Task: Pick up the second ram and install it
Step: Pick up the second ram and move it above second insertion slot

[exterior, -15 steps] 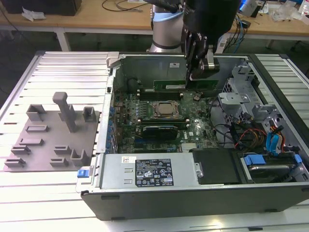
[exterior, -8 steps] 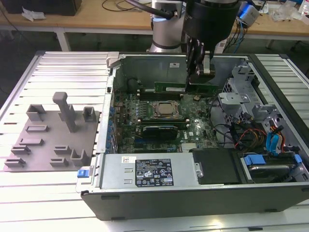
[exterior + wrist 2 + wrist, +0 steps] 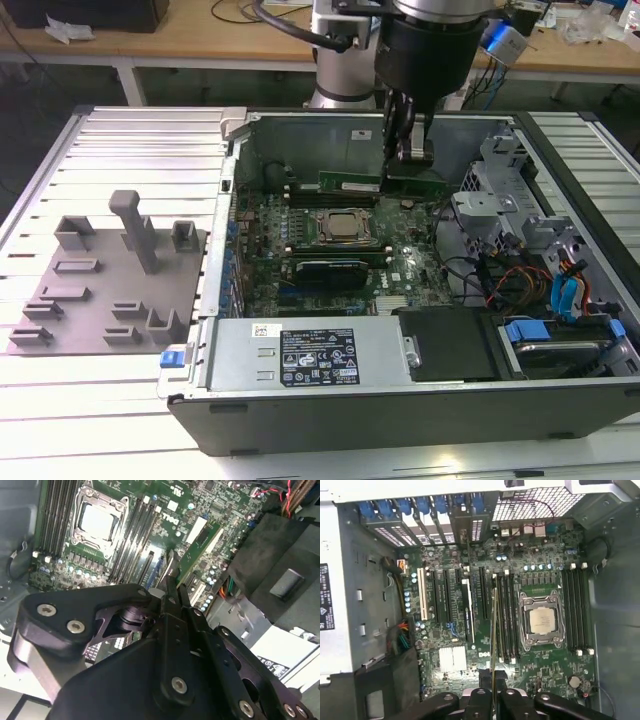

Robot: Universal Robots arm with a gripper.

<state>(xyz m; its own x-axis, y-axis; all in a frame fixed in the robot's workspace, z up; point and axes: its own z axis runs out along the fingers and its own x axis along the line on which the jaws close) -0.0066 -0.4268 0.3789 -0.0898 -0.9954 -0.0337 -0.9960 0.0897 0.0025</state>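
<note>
Our gripper [image 3: 493,681] is clamped narrow on the ram [image 3: 494,630]. We see the stick edge-on in the first wrist view, as a thin line running out from between the fingertips. In the second wrist view its flat green face with a dark chip [image 3: 200,537] reaches out past the fingertips, and the exterior view shows the stick on both sides of the fingers, so we judge the grip to be near its middle.

The pickup is done, since the ram is off any rest and carried in the air. The install is not done. In the exterior view the ram [image 3: 350,184] hangs level above the board [image 3: 400,275], over the board edge farthest from the power supply [image 3: 310,360], inside the open case [image 3: 400,420].

From the first wrist view we judge the ram to run parallel to the bank of slots [image 3: 506,615] beside the socket [image 3: 541,621]. It lines up with the side of that bank away from the socket. It does not look seated. It sits well above the slot tops, and we cannot tell which slot it is meant for, nor whether another stick already fills one of them.
</note>
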